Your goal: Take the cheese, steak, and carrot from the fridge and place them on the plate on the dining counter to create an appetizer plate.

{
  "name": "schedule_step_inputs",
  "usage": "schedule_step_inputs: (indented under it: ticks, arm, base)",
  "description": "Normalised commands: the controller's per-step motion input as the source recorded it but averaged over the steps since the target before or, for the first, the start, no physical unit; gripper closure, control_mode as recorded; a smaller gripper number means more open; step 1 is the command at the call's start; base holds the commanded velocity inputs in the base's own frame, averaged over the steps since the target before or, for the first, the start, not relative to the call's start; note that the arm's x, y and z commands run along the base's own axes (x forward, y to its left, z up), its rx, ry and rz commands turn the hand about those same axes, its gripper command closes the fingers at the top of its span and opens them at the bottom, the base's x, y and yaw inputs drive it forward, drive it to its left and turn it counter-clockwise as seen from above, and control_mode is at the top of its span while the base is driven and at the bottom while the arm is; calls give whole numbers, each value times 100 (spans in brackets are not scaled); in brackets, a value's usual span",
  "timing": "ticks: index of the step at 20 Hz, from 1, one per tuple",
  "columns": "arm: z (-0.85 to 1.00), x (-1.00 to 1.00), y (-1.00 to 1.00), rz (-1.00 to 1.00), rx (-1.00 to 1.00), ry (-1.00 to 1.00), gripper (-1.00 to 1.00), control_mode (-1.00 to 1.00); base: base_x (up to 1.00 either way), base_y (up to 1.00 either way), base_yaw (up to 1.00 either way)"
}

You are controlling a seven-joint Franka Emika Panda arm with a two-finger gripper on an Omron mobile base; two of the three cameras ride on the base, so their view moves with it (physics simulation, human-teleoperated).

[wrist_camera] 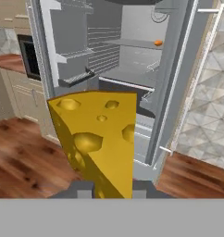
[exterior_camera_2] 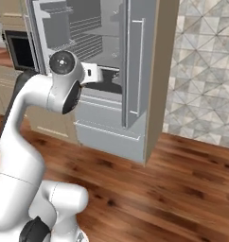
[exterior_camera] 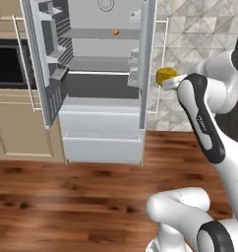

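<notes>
My gripper [wrist_camera: 111,189] is shut on the cheese [wrist_camera: 97,134], a yellow holed wedge that stands large between the fingertips in the hand view. From the left base camera the cheese [exterior_camera: 165,75] hangs in the air just right of the open fridge [exterior_camera: 101,88], outside its right door, with the gripper [exterior_camera: 171,80] at the end of the bent arm. The small orange carrot [exterior_camera: 116,32] lies on an upper fridge shelf, and the hand view shows the carrot [wrist_camera: 158,42] too. The steak, the plate and the dining counter are out of view.
A black built-in oven [exterior_camera: 5,64] sits in beige cabinets left of the fridge. The fridge doors [exterior_camera_2: 135,71] stand open, and the lower drawers [exterior_camera: 101,133] are shut. A wood floor [exterior_camera: 67,197] spreads in front, with a tiled wall [exterior_camera: 199,29] to the right.
</notes>
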Motion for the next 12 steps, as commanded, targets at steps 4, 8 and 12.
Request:
schedule_step_inputs:
  ticks: [4,8,12]
  arm:
    - [0,0,0,0,0,0,100,100]
    - [0,0,0,0,0,0,100,100]
    - [0,0,0,0,0,0,100,100]
  base:
    - [-100,0,21]
    - [-100,0,21]
    - [-100,0,21]
